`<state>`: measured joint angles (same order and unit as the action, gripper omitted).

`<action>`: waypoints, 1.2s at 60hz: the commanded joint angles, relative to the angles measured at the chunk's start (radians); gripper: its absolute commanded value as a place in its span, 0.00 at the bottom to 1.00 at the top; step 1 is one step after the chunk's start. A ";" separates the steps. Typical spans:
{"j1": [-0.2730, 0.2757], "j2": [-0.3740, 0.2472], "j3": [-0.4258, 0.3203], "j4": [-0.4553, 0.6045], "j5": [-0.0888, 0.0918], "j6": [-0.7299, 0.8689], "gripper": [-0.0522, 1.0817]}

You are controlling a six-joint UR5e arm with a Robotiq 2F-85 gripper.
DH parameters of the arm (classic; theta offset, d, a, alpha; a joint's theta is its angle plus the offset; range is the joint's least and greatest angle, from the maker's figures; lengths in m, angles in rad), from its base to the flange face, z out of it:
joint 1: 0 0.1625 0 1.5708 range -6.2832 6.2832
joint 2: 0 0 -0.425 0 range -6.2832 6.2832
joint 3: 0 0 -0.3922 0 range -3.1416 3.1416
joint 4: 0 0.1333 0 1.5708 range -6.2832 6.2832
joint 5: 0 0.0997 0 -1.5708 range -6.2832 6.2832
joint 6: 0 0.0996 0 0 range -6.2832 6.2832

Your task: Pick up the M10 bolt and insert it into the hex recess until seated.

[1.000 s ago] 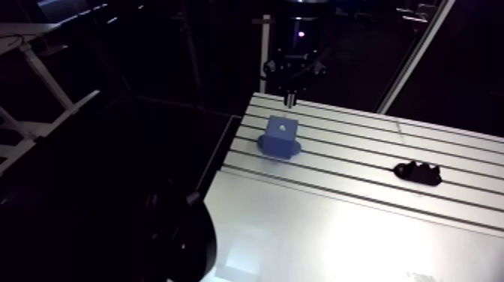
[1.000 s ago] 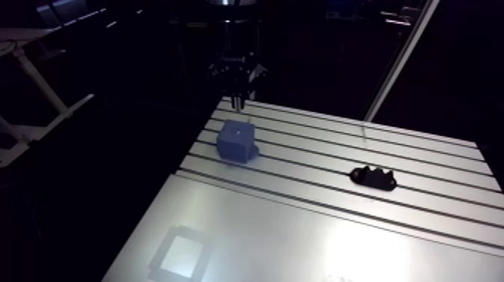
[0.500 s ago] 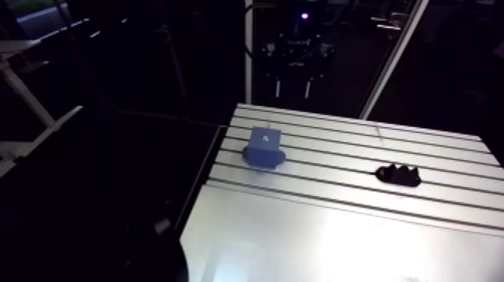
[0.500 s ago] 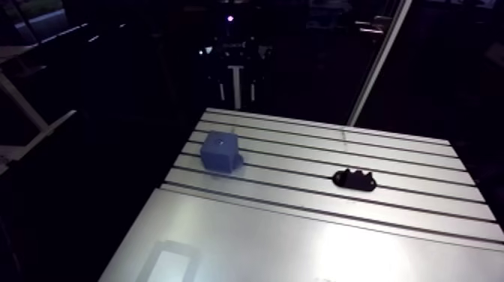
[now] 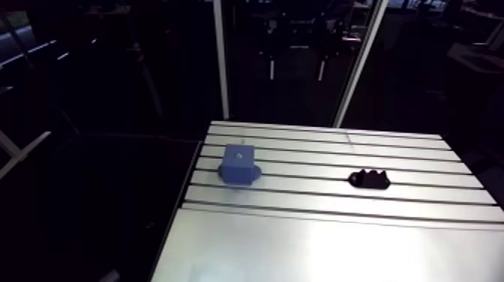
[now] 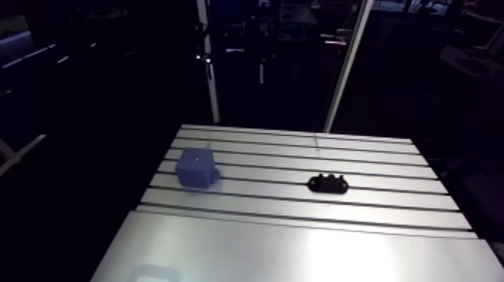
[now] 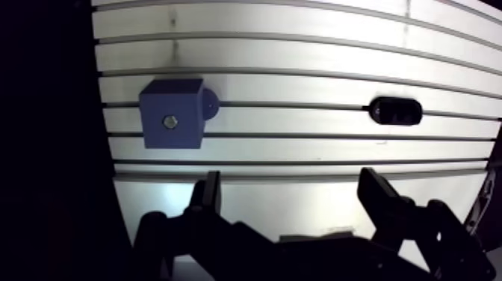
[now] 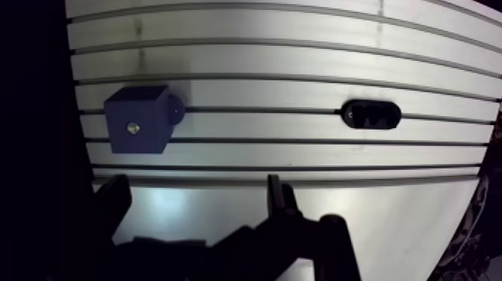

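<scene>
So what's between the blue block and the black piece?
Nothing between the blue block and the black piece but bare slotted table, in the wrist view.

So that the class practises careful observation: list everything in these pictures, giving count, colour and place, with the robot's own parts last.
table: one, silvery slotted aluminium, under everything else.
block: one, blue, on the table near its edge.
bolt: one, small and silvery, showing in the block's top face.
low piece: one, black, oval from above, on the table apart from the block.
jaws: two, black, wide apart, nothing between them, over the table's plain strip.
</scene>
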<state>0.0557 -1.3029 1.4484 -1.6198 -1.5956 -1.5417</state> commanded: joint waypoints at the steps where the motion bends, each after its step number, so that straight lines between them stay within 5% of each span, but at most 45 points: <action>1: -0.043 -0.005 -0.087 0.081 -0.002 -0.019 0.06; 18: -0.050 -0.020 -0.134 0.125 0.001 -0.077 0.06; 32: -0.039 -0.043 -0.168 0.149 0.023 -0.078 0.06; 72: -0.037 -0.117 -0.108 0.159 0.027 -0.076 0.06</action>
<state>0.0183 -1.3981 1.3131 -1.4613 -1.5704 -1.6191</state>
